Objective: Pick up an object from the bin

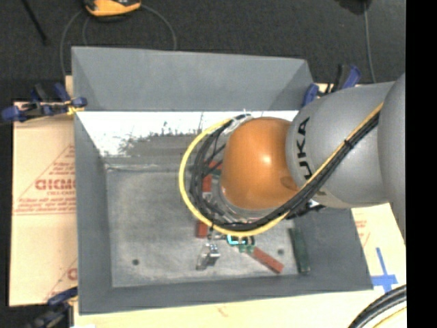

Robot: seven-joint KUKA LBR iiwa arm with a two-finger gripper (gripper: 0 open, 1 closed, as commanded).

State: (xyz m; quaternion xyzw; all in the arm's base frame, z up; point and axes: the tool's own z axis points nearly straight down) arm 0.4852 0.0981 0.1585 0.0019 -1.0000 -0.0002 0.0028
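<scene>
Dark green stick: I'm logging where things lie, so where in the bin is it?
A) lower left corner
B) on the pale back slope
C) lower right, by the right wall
C: the dark green stick lies beside the right wall of the bin, right of the red stick.

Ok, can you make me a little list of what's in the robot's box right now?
bin: grey metal bin
arm: comes in from the right, orange cover above the bin's middle
gripper: gripper low over the floor, near the middle
nearest things: small reddish-brown piece, small teal piece
further right: red flat stick, dark green stick
held thing: cannot tell
</scene>
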